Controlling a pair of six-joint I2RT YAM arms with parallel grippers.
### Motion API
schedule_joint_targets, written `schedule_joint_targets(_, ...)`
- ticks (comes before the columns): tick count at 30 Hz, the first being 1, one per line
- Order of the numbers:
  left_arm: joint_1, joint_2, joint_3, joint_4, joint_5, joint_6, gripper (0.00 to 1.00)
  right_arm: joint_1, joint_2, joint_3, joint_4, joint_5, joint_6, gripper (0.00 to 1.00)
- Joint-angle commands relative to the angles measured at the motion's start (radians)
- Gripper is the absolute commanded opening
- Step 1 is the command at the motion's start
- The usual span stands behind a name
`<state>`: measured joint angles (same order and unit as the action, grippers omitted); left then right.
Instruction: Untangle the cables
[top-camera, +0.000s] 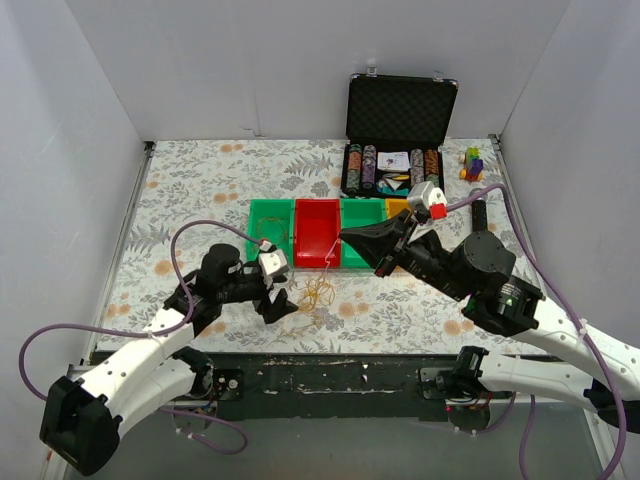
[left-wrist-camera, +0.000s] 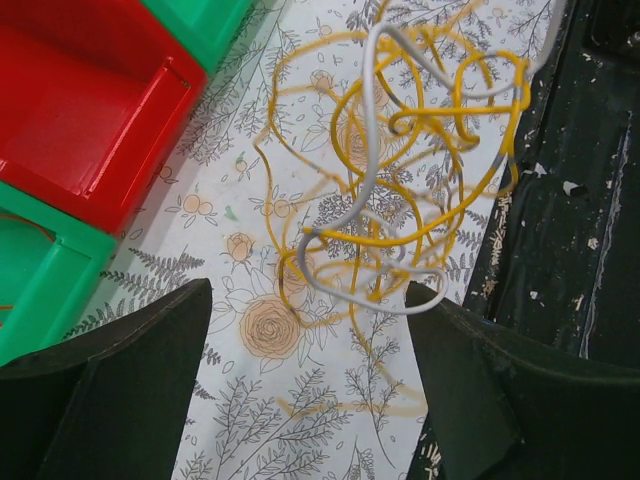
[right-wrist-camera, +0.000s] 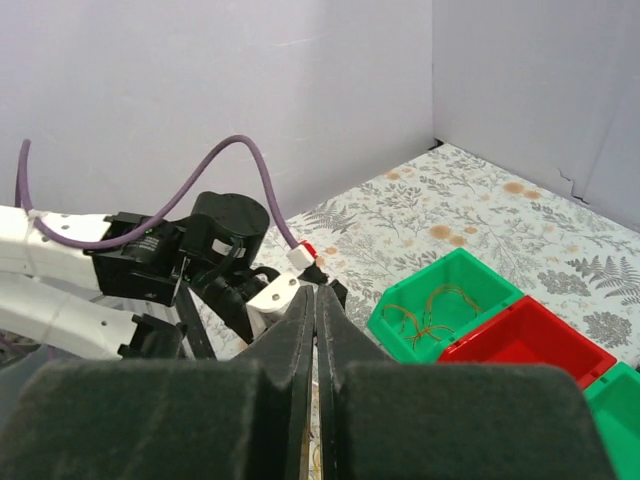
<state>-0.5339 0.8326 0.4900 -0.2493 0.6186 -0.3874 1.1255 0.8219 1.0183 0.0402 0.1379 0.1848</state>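
Observation:
The cables (top-camera: 318, 292) are a small tangle of thin yellow and pale grey strands (left-wrist-camera: 400, 160) that hangs just over the floral table near its front edge and casts blurred shadows. My left gripper (top-camera: 280, 300) is open just left of the tangle, and its two dark fingers (left-wrist-camera: 120, 390) straddle the lower loops without touching them (left-wrist-camera: 308, 292). From the right, my right gripper (top-camera: 345, 238) reaches in above the red bin. It is shut (right-wrist-camera: 315, 292), with a thin strand running from its tips down to the tangle.
A row of bins stands behind the tangle: green (top-camera: 270, 212) with loose orange strands (right-wrist-camera: 432, 312) inside, red (top-camera: 317, 232), green (top-camera: 362, 215), orange (top-camera: 396, 206). An open black case (top-camera: 400, 110) and a small toy (top-camera: 472, 163) are at the back right. White walls close in the table.

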Motion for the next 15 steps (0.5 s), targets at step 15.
schedule_joint_targets(15, 0.008, -0.029, -0.042, -0.071, 0.093, 0.159, 0.76, 0.002, -0.003, -0.055, 0.012, 0.055, 0.05, 0.01)
